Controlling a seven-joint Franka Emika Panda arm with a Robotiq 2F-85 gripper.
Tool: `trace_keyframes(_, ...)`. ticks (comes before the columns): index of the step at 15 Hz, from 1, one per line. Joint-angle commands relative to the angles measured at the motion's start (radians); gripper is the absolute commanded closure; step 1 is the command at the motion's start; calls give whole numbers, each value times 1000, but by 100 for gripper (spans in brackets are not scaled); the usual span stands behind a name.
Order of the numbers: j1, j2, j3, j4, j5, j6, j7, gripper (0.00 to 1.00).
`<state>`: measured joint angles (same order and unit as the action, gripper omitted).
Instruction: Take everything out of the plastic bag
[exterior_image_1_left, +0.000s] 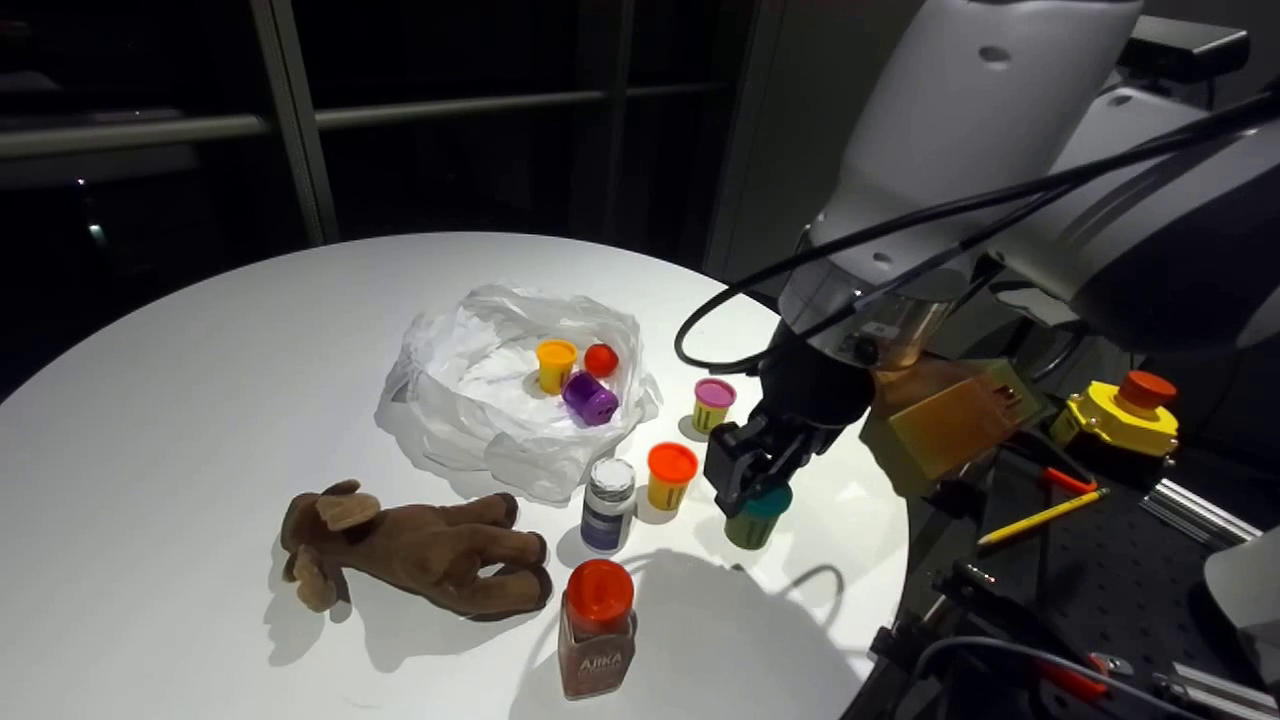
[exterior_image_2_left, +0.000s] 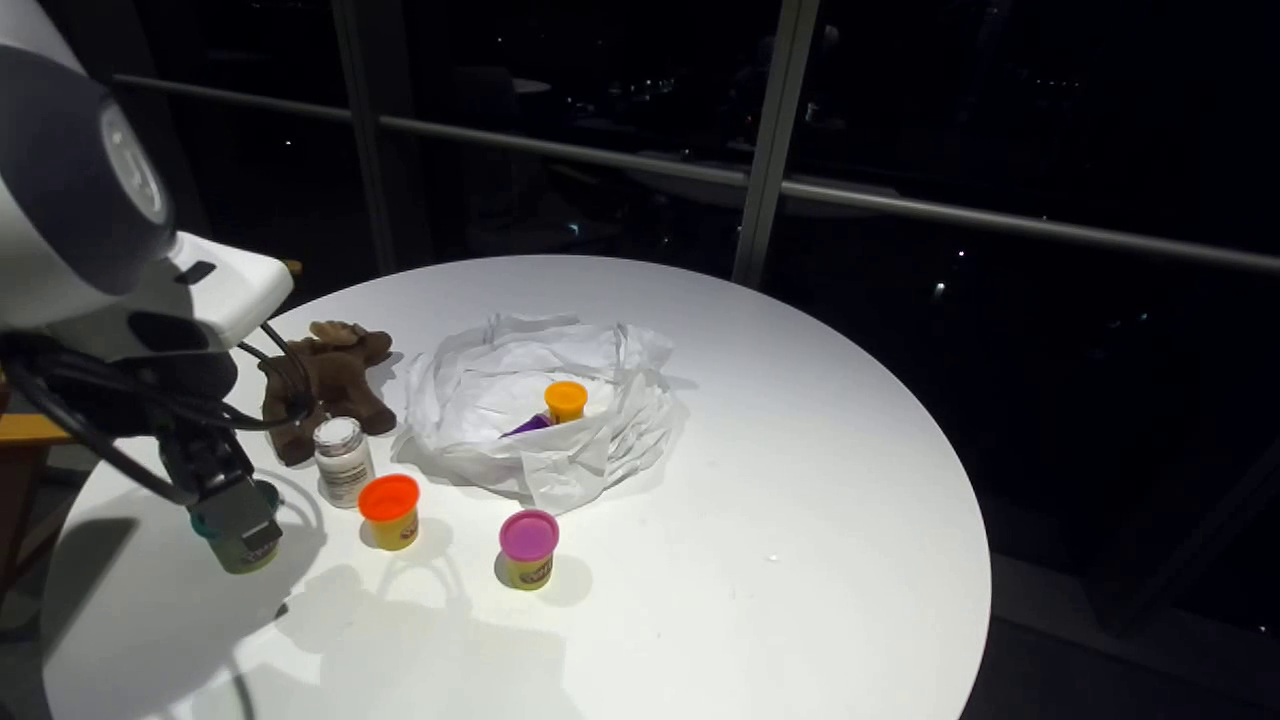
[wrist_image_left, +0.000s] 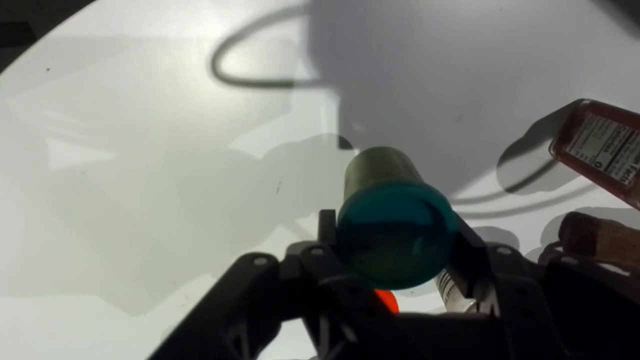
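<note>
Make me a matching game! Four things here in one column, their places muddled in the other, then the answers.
1. brown floppy plush toy
2. purple plastic container
3. round tub with teal lid
4. round tub with yellow-orange lid

A. held by the hand
B. lying on the white table, outside the translucent white plastic bag
C. upright in the bag
D. on its side in the bag

Pairs: 1B, 2D, 3A, 4C

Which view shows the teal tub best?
The wrist view: the teal tub looms large near the middle, its lid seen nearly whole, gripped by the pincer. Both exterior views show it smaller, its side in view but the pincer hiding part of that lid.
</note>
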<state>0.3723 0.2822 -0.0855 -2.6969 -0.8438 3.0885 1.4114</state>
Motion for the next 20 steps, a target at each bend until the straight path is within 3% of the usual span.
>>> trace_keyframes(1,1,124,33,98,25,2,-13,72)
trace_keyframes(5,33,203,33,181,15,-22,10,72)
trace_keyframes(6,36,218,35,195,15,-23,9,56)
trace_keyframes(7,41,231,35,207,15,-22,10,22)
trace_keyframes(9,61,238,30,216,11,-25,19,21)
trace_keyframes(12,102,197,12,196,4,-58,41,1)
trace_keyframes(15,116,121,6,164,7,-119,54,0)
trace_keyframes(20,16,-13,39,168,77,-249,-57,0)
